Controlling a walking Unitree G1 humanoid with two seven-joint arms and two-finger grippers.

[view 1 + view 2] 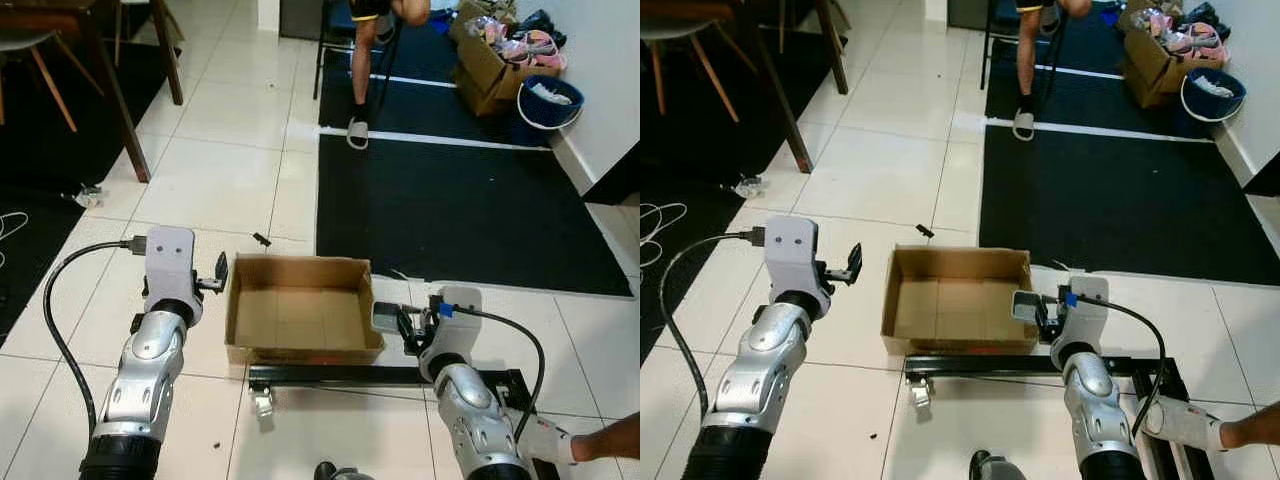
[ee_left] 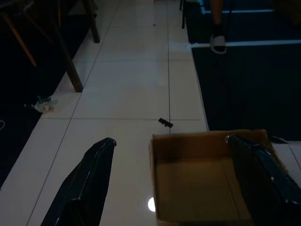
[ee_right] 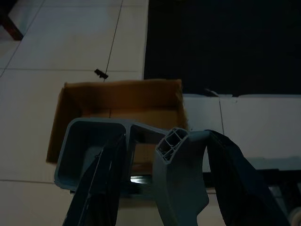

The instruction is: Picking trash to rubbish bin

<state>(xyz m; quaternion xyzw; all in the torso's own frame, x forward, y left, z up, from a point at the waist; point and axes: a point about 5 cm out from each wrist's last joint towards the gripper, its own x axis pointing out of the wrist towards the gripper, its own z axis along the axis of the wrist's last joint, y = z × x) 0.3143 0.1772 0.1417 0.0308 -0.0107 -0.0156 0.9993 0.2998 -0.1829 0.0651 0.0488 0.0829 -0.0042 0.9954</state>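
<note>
Right gripper [image 1: 398, 322] pinches grey plastic piece [image 3: 141, 155] at cardboard box [image 1: 300, 318] rim; should clear the wall before release; left gripper [image 2: 178, 183] spread, idle.

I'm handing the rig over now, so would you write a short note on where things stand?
Right gripper: shut on a grey plastic piece, held over the right edge of the cardboard box.
Left gripper: open, holding nothing, beside the box's left wall.
Box looks empty inside.
Left to do: release the piece into the box, then fetch the small black scrap beyond the box and the crumpled wrapper near the table leg.
</note>
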